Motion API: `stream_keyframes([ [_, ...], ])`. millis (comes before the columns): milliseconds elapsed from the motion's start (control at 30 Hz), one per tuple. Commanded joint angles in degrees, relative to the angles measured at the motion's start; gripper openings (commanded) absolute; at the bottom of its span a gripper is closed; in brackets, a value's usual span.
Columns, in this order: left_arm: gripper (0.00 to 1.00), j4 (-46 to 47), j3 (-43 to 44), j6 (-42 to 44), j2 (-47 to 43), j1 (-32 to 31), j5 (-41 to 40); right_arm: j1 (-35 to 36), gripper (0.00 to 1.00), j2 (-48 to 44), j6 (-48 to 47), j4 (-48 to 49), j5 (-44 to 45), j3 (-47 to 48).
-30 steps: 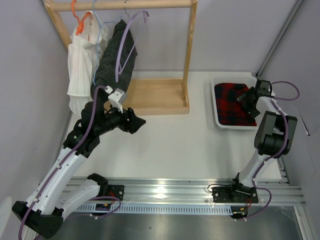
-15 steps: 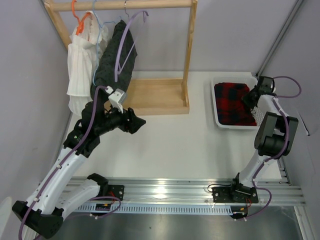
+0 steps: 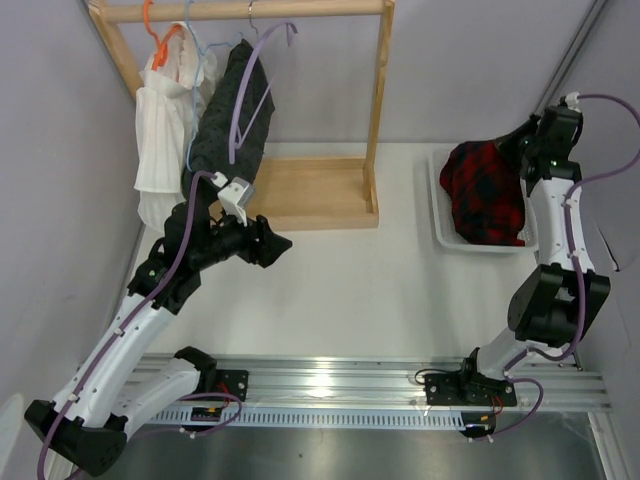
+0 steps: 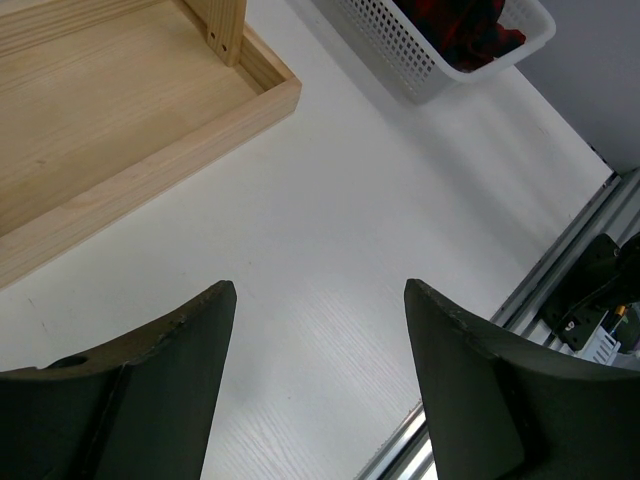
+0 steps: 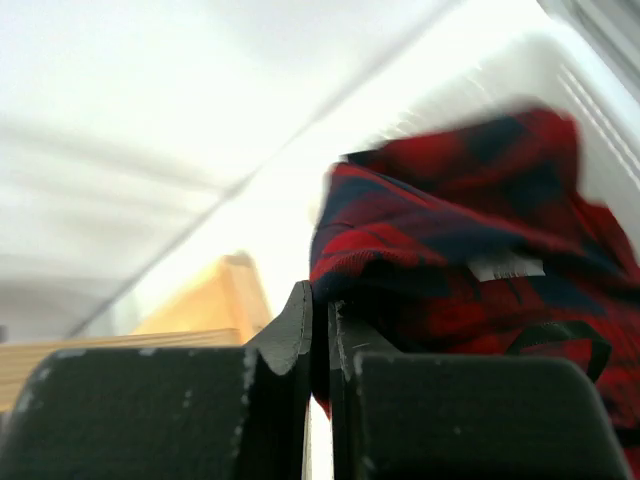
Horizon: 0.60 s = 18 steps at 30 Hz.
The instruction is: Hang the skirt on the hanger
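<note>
The red-and-black checked skirt point(image 3: 487, 190) hangs half lifted out of the white basket point(image 3: 442, 235) at the right. My right gripper point(image 3: 522, 143) is shut on its upper edge, and in the right wrist view the skirt point(image 5: 470, 250) is pinched between the closed fingers point(image 5: 290, 335). The lilac hanger point(image 3: 256, 85) hangs by its hook on the wooden rail, in front of the dark dotted garment. My left gripper point(image 3: 277, 243) stands open above the bare table near the rack's base, with nothing between its fingertips point(image 4: 210, 310).
A wooden clothes rack point(image 3: 377, 90) with a tray base point(image 3: 310, 190) stands at the back. On its rail hang a white pleated garment point(image 3: 160, 130) on an orange hanger point(image 3: 155, 35), a pale blue hanger point(image 3: 200, 60) and a dark dotted garment point(image 3: 225, 130). Walls close in left and right.
My right gripper closed on the skirt in the basket and rose toward the back wall, pulling the cloth up with it. The left arm has stayed still.
</note>
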Motion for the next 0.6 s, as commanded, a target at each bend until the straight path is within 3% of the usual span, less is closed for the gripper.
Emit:
stream_keyframes([
  [0,0.74,1.7,0.3,-0.7,0.2,-0.3,1.2,1.9,0.0,-5.3,-1.7,4.5,-1.8,7.7],
  [567,0.74,2.0,0.1,-0.2,0.7,-0.3,1.7,10.4,0.0,-6.3,-7.3,-1.9,4.1,39.3],
])
